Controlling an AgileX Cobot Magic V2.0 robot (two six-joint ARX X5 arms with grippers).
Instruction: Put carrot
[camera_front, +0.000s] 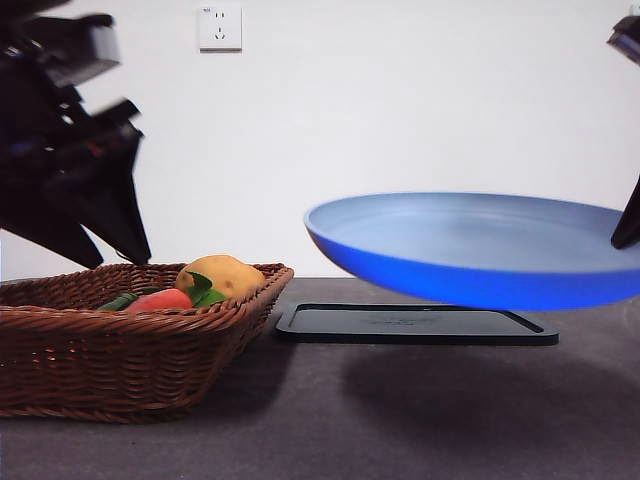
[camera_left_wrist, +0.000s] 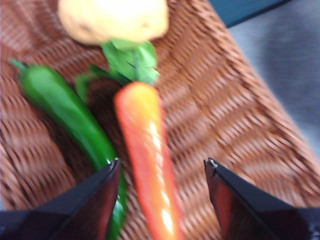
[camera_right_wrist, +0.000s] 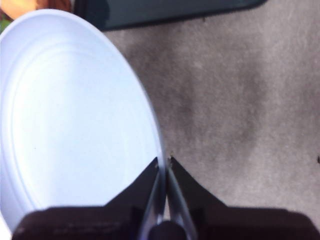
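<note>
— Left wrist view: the left gripper (camera_left_wrist: 162, 167) hangs with jaws apart, straddling the carrot (camera_left_wrist: 147, 155) lying in the wicker basket (camera_left_wrist: 225, 135). Reach step, I'd say; next it must drop and close.

— Tight: a green pepper (camera_left_wrist: 65, 115) touches one side. The right gripper (camera_right_wrist: 163, 165) pinches the blue plate (camera_front: 470, 245) aloft nearby.
</note>
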